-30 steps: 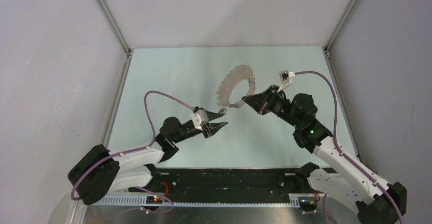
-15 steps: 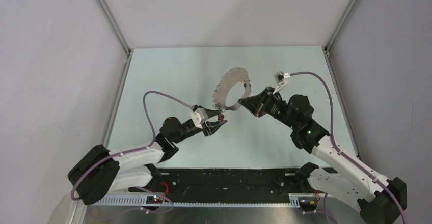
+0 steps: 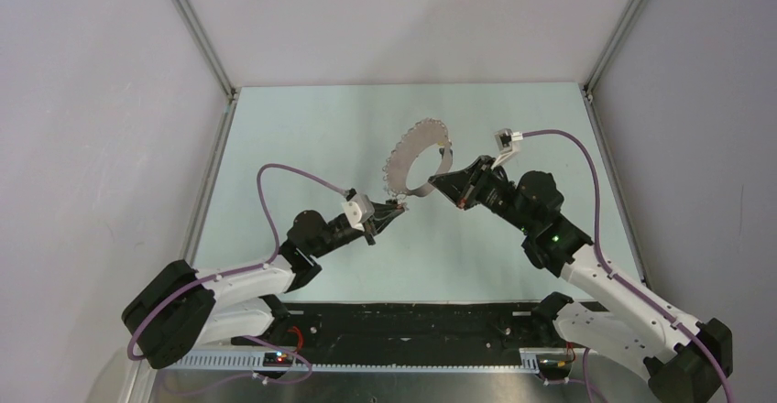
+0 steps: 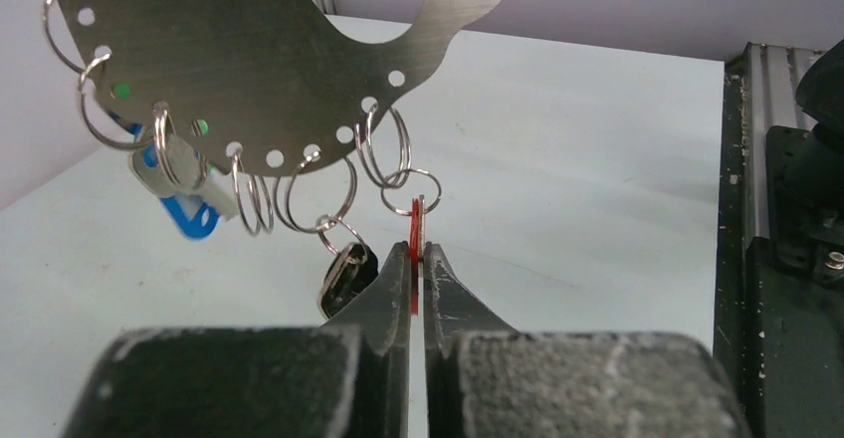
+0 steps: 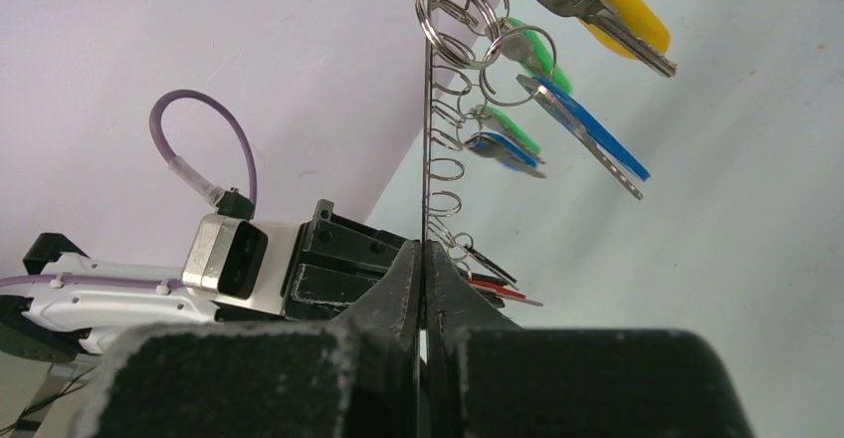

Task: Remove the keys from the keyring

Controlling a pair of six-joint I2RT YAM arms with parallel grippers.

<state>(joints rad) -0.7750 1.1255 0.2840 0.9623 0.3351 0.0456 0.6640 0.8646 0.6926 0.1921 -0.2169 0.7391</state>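
Observation:
The keyring (image 3: 412,160) is a thin grey metal hoop held up above the table, with small split rings round its edge. My right gripper (image 3: 438,181) is shut on its near right rim; in the right wrist view the ring (image 5: 429,109) runs edge-on up from the jaws (image 5: 422,254). Yellow (image 5: 607,5), green (image 5: 532,55) and blue (image 5: 587,134) keys hang from it. My left gripper (image 3: 394,209) is shut on a red key (image 4: 415,234) hanging on a split ring from the hoop (image 4: 229,70). A black-headed key (image 4: 343,274) and a blue key (image 4: 189,217) hang beside it.
The pale green table (image 3: 302,147) has grey walls and aluminium posts (image 3: 197,27) round it. A black rail (image 3: 412,316) runs along the near edge. The left arm's wrist camera (image 5: 224,259) shows just behind the ring in the right wrist view.
My left gripper was open below the ring; it has shut on the red key. The right gripper and ring shifted slightly left.

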